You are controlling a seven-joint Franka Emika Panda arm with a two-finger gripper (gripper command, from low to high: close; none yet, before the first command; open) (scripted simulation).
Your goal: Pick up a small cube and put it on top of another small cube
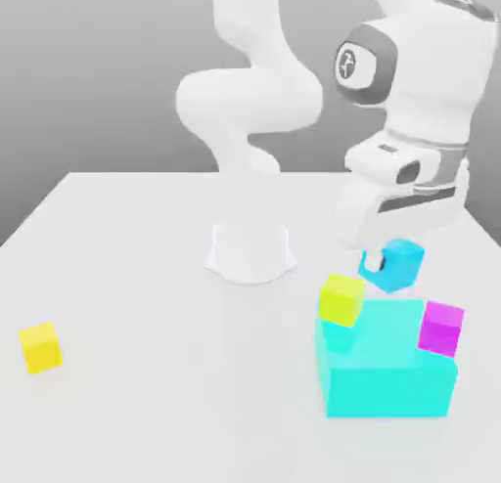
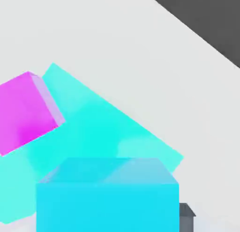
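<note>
At centre right of the exterior view, our end effector [image 1: 377,259] pinched the small cube [image 1: 394,265], holding it clear above the large turquoise block [image 1: 387,373] for stacking on another cube.

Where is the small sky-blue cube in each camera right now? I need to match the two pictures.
Exterior view: the small sky-blue cube hangs in the white pincer, above the large turquoise block.
Hand view: it sits close in front, over the turquoise block.
Shared landmark: the small magenta cube on the block.
</note>
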